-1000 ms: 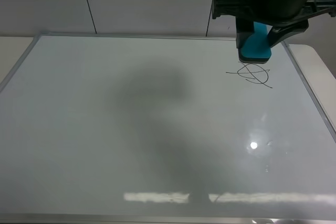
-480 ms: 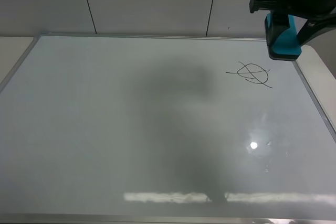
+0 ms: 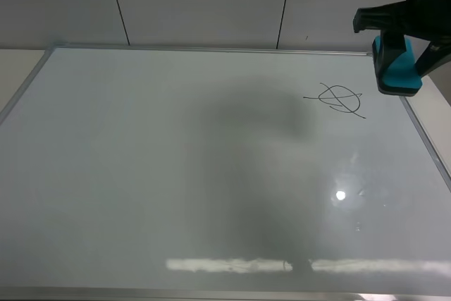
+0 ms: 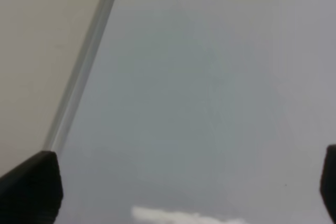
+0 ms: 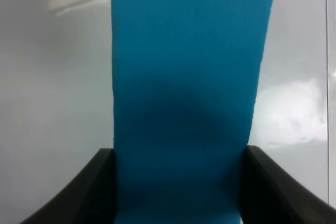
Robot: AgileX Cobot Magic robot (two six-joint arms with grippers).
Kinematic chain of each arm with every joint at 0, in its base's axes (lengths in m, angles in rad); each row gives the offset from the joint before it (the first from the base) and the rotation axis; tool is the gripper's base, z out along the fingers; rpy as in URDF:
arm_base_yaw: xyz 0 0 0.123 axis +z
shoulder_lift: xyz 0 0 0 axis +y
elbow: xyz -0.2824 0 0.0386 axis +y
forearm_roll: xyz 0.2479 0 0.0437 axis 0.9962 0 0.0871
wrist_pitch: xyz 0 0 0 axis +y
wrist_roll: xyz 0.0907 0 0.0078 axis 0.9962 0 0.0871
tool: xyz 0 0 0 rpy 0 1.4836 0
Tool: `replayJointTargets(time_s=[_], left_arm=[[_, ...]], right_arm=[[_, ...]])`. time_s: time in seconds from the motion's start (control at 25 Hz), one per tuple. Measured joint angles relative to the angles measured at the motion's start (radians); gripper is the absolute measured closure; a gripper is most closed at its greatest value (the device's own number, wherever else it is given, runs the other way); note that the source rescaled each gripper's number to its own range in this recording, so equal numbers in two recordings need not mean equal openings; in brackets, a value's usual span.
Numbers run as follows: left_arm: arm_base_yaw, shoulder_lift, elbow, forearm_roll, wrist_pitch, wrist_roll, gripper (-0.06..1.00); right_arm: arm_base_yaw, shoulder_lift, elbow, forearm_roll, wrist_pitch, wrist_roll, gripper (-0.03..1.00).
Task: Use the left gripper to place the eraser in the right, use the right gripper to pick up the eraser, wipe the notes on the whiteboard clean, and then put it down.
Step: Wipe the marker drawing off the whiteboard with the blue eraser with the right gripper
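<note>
A: Upper right of the overhead frame: what holds the eraser (image 3: pixel 397 68)?

B: The right gripper (image 3: pixel 402 44), clenched on it, at the whiteboard's (image 3: pixel 176 174) right edge, just right of the notes (image 3: pixel 340 99). The left gripper (image 4: pixel 181 184) is spread wide.

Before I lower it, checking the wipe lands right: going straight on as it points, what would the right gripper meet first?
The whiteboard: the eraser in the right gripper would likely land near the frame, beside the notes rather than on them. Its height above the board is unclear.
</note>
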Motion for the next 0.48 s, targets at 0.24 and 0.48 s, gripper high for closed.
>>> replayJointTargets(time_s=[0.24,0.48], left_arm=[[0.000,0.000,0.000,0.000,0.000,0.000,-0.05],[0.000,0.000,0.000,0.000,0.000,0.000,-0.05]], right_arm=[[0.000,0.001,0.121,-0.032,0.005,-0.002,0.97],[0.000,0.001,0.231,-0.034,0.001,-0.002,0.97]])
